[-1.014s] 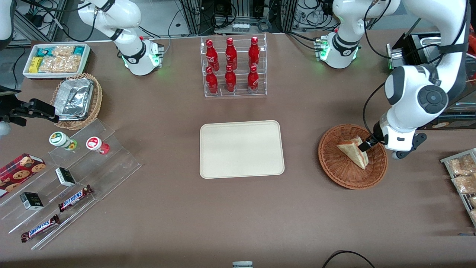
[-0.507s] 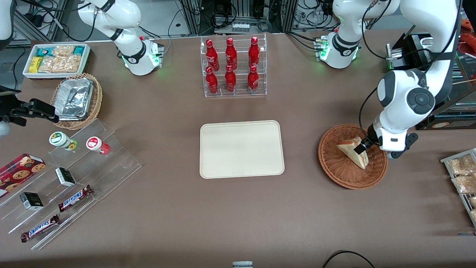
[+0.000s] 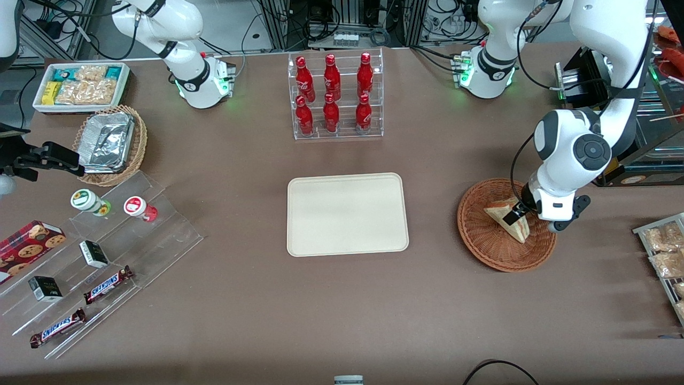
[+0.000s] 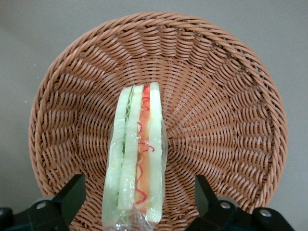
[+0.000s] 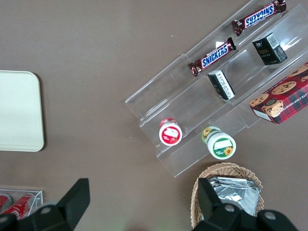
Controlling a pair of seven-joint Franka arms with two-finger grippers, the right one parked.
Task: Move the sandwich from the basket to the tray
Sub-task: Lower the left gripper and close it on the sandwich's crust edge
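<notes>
Robot lab: table-mounted arms, cable-strewn equipment racks.

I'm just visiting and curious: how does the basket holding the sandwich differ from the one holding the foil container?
The reddish-brown basket is darker than the tan basket, and holds a sandwich rather than a foil container. The open gripper straddles the sandwich; nothing reaches into the tan one. Both are round wicker.

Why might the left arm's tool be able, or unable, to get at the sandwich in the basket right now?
Probably able: the tool hangs open, a finger on either side of the sandwich, which stands on edge in the basket, nothing covering it.
</notes>
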